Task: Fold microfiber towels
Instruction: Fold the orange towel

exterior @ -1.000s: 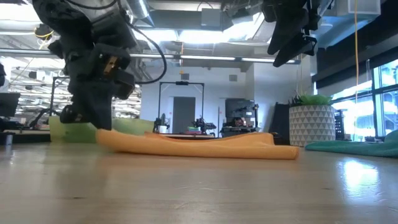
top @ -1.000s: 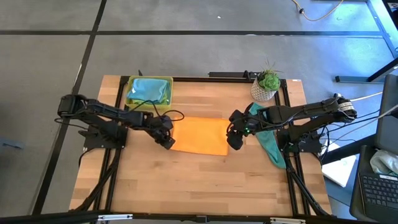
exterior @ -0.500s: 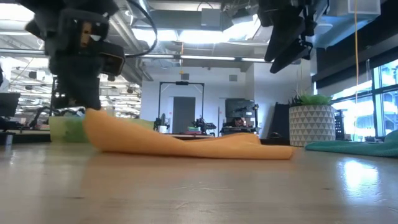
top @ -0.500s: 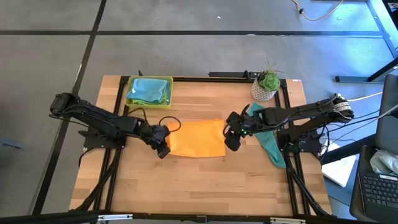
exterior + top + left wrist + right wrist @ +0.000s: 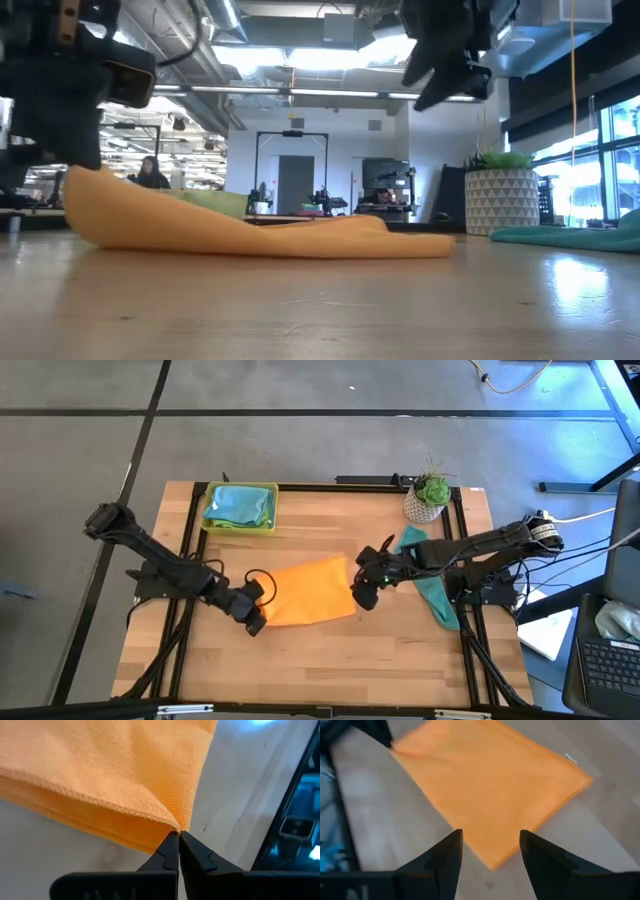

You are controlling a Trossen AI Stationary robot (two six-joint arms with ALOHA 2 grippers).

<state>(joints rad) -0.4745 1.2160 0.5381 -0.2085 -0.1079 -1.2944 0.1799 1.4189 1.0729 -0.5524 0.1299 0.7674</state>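
The orange towel (image 5: 305,603) lies folded on the table's middle, its left end raised in the low view (image 5: 110,205). My left gripper (image 5: 252,622) is shut on the towel's near left corner. My right gripper (image 5: 362,594) hangs open and empty above the towel's right edge, clear of it in the low view (image 5: 445,55); its wrist view looks down on the towel (image 5: 485,785). A teal towel (image 5: 432,588) lies over the table's right side. Light blue towels (image 5: 240,506) lie in the yellow-green tray (image 5: 270,492). My left gripper pinches the orange towel's near left corner (image 5: 175,822) between its two fingertips, where a hemmed edge lies over another layer. The fingers come slanting down from the table's left. The corner is lifted (image 5: 75,180); the rest of the towel lies on the table.
A potted plant (image 5: 430,495) stands at the far right corner. The tray sits at the far left. Bare wood lies along the near side of the table (image 5: 320,660). A person shows far off in the room (image 5: 150,172).
My left gripper has gone toward the table's near edge and a little left, still shut on the orange towel's corner. The towel's left end has been dragged along and raised, and the towel has turned askew. My right gripper has drifted a little left, staying open above it.
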